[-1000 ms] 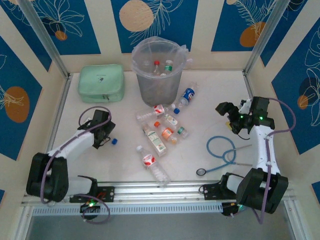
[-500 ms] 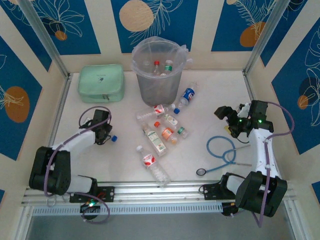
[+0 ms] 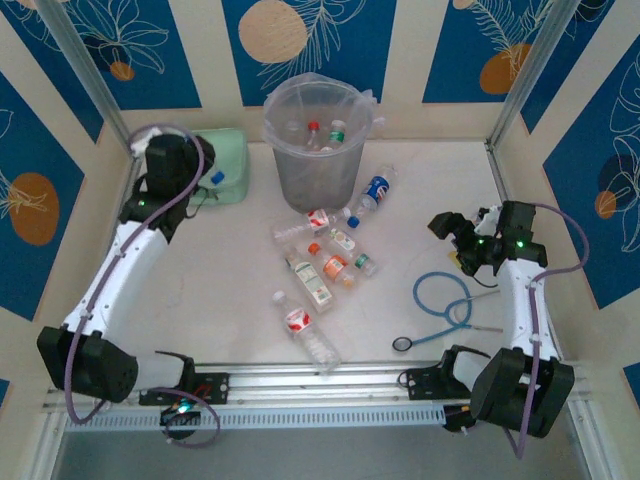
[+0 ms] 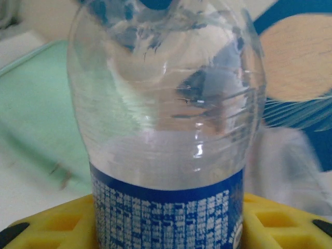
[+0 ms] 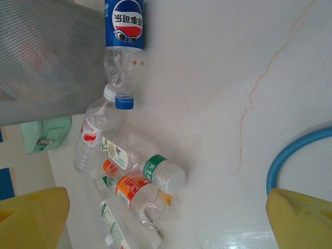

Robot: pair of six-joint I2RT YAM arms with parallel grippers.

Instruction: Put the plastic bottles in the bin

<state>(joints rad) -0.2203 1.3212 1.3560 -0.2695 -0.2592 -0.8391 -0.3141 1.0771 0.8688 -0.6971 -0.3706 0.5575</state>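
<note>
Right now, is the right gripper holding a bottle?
No, the right gripper is open: its yellow fingers stand wide apart with nothing gripped between them.

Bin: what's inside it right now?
In the bin, a red-capped bottle and a green-capped bottle show through the open top. Anything lower is blurred by the grey wall and bag.

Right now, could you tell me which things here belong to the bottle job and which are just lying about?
Job:
- loose bottles
- held bottle
- bin

Lying about:
- case
- stethoscope
</note>
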